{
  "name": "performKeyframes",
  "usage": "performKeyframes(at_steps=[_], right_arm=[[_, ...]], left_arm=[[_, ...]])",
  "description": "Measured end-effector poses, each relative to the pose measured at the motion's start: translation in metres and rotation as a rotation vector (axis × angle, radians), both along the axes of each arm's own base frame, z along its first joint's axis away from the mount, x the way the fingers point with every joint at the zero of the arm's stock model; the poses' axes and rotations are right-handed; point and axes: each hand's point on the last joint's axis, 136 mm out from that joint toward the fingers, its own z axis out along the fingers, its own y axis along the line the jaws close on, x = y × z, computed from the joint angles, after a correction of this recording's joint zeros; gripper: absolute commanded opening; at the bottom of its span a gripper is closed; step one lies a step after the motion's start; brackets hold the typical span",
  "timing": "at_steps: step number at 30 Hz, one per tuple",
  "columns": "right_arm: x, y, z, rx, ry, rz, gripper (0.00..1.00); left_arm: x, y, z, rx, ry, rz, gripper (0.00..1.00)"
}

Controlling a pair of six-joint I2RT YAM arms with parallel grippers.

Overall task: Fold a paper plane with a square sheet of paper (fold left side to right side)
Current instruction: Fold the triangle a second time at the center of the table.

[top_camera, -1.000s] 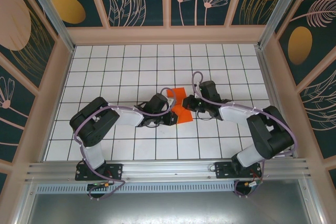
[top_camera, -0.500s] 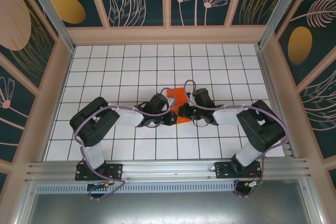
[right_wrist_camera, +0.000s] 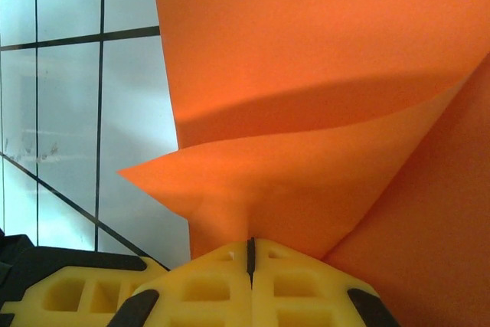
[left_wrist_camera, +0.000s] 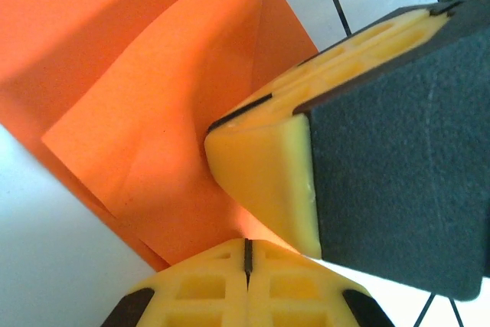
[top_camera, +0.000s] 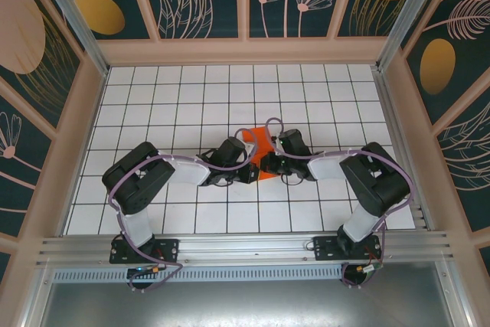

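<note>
My left gripper [left_wrist_camera: 246, 254] is closed, its tips touching the edge of the square sheet of paper [left_wrist_camera: 153, 74] near the table [top_camera: 153, 105] middle. My right gripper [right_wrist_camera: 250, 250], also closed, meets a lifted flap; whether it pinches the flap I cannot tell. The paper looks thin, limp and easily creased, so an edge or corner is the place to grip.

Middle of the counter [top_camera: 153, 105], just right of centre, lies the sheet of paper [top_camera: 259, 141], flat on the tiles, with a folded flap [left_wrist_camera: 176, 112] raised over it. At its near edge the two arms meet. The left claw [top_camera: 249, 171] comes in from the left and the right claw [top_camera: 268, 165] from the right, tips side by side, almost touching. The paper spreads away on their far side. Both arm bases sit at the near edge, left and right.
</note>
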Motion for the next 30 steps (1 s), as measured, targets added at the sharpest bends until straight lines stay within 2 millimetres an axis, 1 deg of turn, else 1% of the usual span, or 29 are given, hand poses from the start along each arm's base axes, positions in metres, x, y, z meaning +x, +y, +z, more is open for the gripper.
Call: performKeyframes(at_steps=[6,11,16,23,27,30], right_arm=[[0.017,-0.011,0.002,-0.02,-0.021,-0.031,0.0],[0.038,-0.028,0.003,-0.035,-0.038,-0.08,0.0],[0.048,-0.039,0.001,-0.046,-0.04,-0.099,0.0],[0.062,-0.047,0.002,-0.051,-0.047,-0.108,0.0],[0.071,-0.054,0.008,-0.051,-0.064,-0.13,0.0],[0.069,-0.052,0.022,-0.036,-0.09,-0.125,0.0]], left_arm=[[0.0,0.0,0.0,-0.003,-0.004,0.001,0.04],[0.0,0.0,0.0,-0.006,-0.007,0.001,0.03],[0.0,0.0,-0.001,-0.009,-0.01,0.001,0.03],[0.0,0.0,0.0,-0.014,-0.015,0.001,0.03],[0.0,0.001,0.0,-0.014,-0.016,0.002,0.03],[0.0,0.001,0.0,-0.013,-0.018,0.002,0.03]])
